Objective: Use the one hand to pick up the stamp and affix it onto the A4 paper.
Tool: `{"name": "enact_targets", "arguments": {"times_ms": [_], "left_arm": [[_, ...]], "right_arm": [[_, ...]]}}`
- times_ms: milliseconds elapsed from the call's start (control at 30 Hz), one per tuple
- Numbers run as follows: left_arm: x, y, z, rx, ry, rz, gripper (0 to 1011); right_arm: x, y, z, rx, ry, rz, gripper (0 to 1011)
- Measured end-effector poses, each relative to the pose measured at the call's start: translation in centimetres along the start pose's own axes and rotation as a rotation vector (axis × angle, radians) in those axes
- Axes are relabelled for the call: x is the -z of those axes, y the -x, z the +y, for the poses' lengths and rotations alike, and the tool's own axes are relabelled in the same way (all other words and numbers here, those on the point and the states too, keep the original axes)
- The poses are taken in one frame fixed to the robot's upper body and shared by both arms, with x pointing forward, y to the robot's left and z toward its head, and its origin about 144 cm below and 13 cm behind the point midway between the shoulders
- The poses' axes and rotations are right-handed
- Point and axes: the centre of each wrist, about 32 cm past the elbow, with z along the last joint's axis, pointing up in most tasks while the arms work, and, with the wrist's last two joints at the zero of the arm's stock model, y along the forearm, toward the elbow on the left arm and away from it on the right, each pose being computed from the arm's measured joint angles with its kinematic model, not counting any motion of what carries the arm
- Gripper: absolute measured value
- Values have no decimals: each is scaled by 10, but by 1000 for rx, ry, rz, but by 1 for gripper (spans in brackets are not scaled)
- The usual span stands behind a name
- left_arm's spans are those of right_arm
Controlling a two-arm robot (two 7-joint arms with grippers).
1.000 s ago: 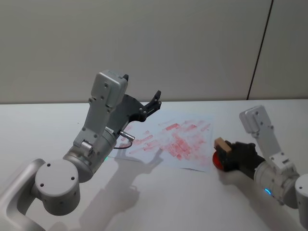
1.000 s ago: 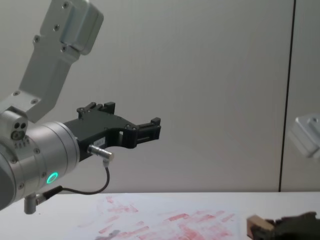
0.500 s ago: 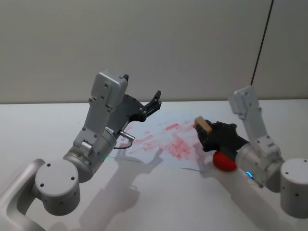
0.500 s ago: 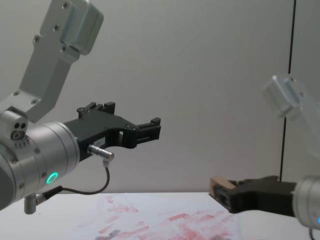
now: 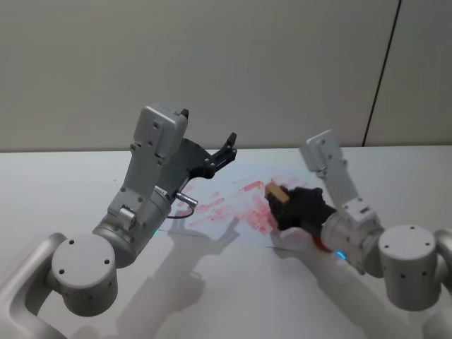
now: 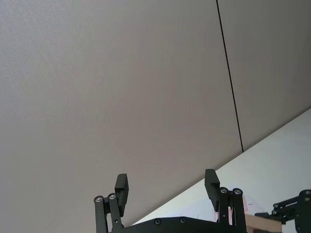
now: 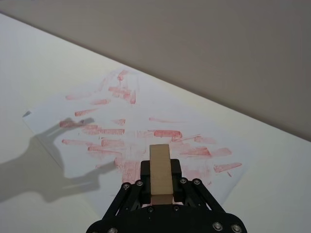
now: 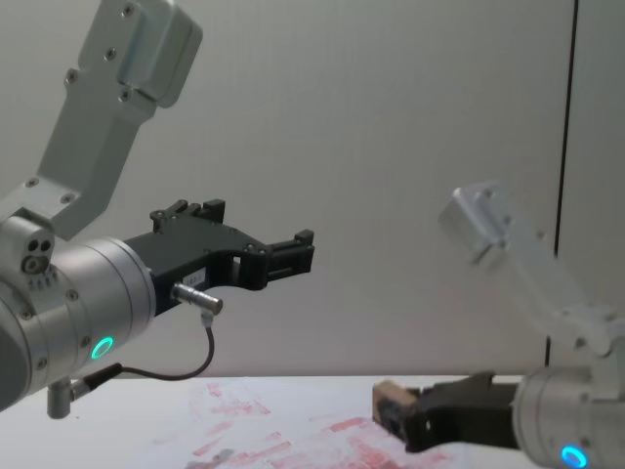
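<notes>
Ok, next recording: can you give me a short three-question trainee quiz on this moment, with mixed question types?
1. True or false: neither gripper holds the small light-brown wooden stamp.
2. Multiple choice: the left gripper is A) open, up in the air; B) shut on the stamp; C) lying flat on the paper.
3. Fill in: the right gripper holds the stamp over the white A4 paper sheet, which is smeared with ____ rectangular ink marks.

Key: 1 false; 2 A; 3 red.
</notes>
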Motion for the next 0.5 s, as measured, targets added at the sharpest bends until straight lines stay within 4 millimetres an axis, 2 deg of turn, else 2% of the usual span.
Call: {"name": "enact_targets", "arguments": {"times_ms": [500], "left_arm": [[0,0,0,0,0,0,1002]], "right_arm": [[12,18,26,-22,95,-23,220]]}}
